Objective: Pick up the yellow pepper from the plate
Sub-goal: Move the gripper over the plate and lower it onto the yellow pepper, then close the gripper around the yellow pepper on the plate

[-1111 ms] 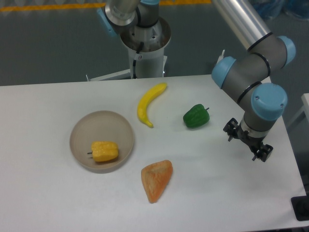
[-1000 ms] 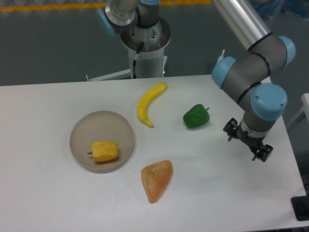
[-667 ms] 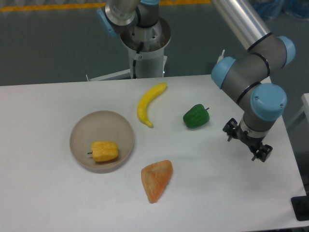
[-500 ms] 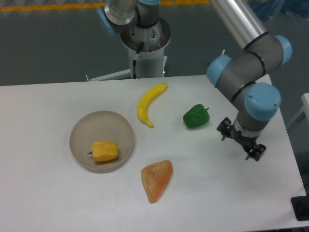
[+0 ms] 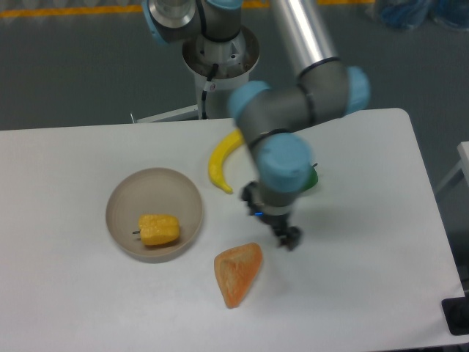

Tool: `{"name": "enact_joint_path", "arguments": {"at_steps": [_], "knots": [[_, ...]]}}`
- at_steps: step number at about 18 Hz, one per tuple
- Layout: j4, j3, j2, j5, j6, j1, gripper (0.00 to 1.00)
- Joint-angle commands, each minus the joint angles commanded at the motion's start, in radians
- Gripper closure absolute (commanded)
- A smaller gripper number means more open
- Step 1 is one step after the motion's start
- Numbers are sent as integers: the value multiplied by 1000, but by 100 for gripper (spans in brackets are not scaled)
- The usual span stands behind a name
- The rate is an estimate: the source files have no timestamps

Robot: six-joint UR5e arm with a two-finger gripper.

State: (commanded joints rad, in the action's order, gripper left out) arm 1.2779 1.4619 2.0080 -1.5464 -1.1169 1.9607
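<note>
the black two-finger pincer (image 5: 271, 220), its opening not discernible, had been swung from the table's right edge toward the small blocky yellow pepper (image 5: 159, 229), untouched in the round beige plate (image 5: 124, 192), so the approach seemed underway.

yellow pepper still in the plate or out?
In. The yellow pepper lies on its side inside the plate; the claw is well off to the right.

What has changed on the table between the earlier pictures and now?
The gripper swung from the table's right edge leftward, now above the table between the banana and orange wedge, hiding most of the green pepper. Nothing was grasped. The yellow pepper stayed in the plate.
</note>
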Motion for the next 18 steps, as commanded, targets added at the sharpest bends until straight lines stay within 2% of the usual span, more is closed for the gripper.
{"name": "enact_joint_path", "arguments": {"at_steps": [7, 12, 18], "knots": [[-54, 48, -9, 28, 35, -98, 0], [-55, 78, -15, 54, 66, -138, 0], [-55, 81, -14, 54, 77, -143, 0]]}}
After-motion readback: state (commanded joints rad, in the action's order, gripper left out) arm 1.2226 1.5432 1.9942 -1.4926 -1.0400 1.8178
